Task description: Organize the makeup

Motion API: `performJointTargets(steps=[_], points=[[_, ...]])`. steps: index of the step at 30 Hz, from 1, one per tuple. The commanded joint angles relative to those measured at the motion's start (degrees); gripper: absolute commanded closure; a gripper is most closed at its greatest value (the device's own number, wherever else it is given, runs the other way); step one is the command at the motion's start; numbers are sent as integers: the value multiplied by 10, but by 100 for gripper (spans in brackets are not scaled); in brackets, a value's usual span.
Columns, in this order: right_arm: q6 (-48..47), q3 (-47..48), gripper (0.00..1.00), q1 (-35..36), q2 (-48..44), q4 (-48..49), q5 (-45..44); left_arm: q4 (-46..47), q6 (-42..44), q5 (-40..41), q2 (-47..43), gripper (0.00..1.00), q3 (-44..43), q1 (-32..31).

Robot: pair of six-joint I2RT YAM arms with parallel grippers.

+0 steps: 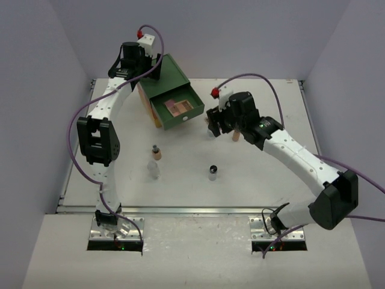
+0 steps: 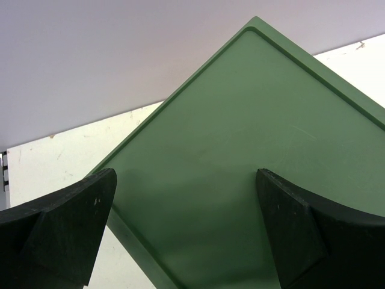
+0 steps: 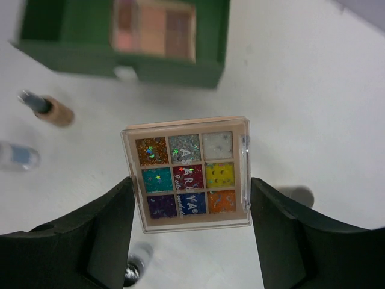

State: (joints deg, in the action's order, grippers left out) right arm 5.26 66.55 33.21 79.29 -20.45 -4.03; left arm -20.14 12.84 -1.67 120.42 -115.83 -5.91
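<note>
The right gripper (image 3: 192, 191) is closed on the lower side edges of the multicolour palette (image 3: 187, 162), holding it above the table (image 1: 258, 174) with its face to the wrist camera, a little in front of the open green drawer (image 1: 179, 123). The step in hand looks like placing this palette in that drawer, where a pink-brown palette (image 1: 178, 107) already lies flat. To do it well, the arm should carry the palette over the drawer's front wall with room to spare, tip it flat, and lower it beside or squarely onto the pink-brown one before letting go. The grip is only on the edges of a smooth flat case, so a slow, steady move guards against slipping or twisting. The left gripper (image 2: 186, 241) hangs wide open over the top of the drawer chest (image 2: 252, 150). Whether it touches I cannot tell, but pressing there would keep the chest from sliding if the drawer is nudged. Well apart from the drawer are a tan bottle (image 1: 156, 152), a clear jar (image 1: 154, 170) near it and a black-capped jar (image 1: 213, 173). The table is white and matt, boxed by plain pale lilac walls (image 1: 36, 90) on three sides, with the arm bases on a metal plate (image 1: 198, 241) at the near edge
</note>
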Motion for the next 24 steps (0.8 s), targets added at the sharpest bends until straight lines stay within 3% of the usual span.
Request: performJointTargets(steps=[1, 5, 8, 11, 17, 19, 22, 24], points=[[-16, 128, 69, 20, 56, 59, 70, -17, 5, 13, 6, 0, -7, 1], [10, 376, 68, 54, 234, 14, 15, -20, 3, 14, 4, 0, -7, 1], [26, 483, 67, 56, 333, -8, -6, -20, 5, 14, 0, 0, -1, 2], [33, 529, 66, 56, 380, -12, -7, -20, 7, 14, -1, 0, 1, 2], [41, 494, 61, 57, 393, 19, 9, -21, 6, 14, 3, 0, -2, 2], [43, 482, 50, 57, 395, 18, 19, -20, 7, 14, 5, 0, -3, 2], [45, 492, 12, 57, 398, 2, 33, -19, 8, 14, 7, 0, -4, 1], [46, 502, 1, 57, 396, -8, 38, -19, 9, 14, 7, 0, -4, 1]])
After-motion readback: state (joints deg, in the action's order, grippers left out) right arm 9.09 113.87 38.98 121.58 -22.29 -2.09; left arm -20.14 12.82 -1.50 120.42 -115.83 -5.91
